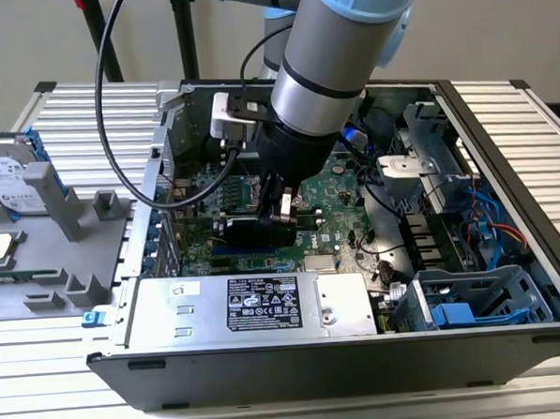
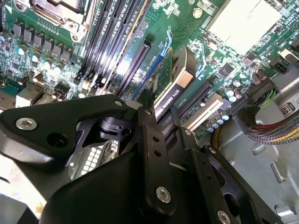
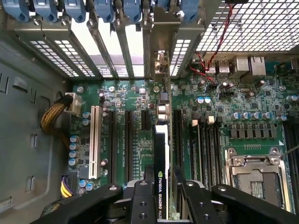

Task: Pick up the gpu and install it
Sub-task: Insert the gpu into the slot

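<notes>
The gripper was found inside the open computer case, its fingers clamped on the gpu. In the exterior view the card was held low over the motherboard, black shroud facing the camera. In the first wrist view the gpu was seen edge-on between the fingers, upright and running in line with the long expansion slots; its far end pointed toward the slotted rear brackets. Whether the card's lower edge was seated in a slot could not be told. In the second wrist view the gpu was seen beyond the gripper body, beside a long black slot. The white slot lay well to one side of the card, and the CPU socket to the other. The power supply lay along the case's near wall. The case rested on a ribbed metal surface.
</notes>
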Action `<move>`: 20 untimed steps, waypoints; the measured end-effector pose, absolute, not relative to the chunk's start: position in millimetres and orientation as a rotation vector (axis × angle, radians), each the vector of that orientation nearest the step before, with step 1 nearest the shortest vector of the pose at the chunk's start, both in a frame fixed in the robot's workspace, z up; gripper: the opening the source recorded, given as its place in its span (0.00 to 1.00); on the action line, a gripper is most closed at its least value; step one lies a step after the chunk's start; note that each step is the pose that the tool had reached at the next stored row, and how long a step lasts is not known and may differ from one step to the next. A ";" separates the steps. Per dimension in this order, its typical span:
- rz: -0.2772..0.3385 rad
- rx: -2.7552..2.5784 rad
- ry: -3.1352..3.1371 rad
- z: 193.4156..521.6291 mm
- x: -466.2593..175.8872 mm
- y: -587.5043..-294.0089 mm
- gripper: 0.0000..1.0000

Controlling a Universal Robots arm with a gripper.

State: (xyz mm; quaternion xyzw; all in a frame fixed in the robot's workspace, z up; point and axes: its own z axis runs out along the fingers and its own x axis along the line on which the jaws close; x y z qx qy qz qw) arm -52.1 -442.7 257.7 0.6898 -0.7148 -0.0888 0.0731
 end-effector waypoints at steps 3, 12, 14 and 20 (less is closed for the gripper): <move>-0.266 2.071 -2.146 255.6 -52.2 -442.7 0.00; -0.267 2.071 -2.147 254.1 -52.2 -442.6 0.00; -0.267 2.072 -2.147 254.1 -52.2 -442.6 0.00; -0.267 2.072 -2.147 253.9 -52.3 -443.9 0.00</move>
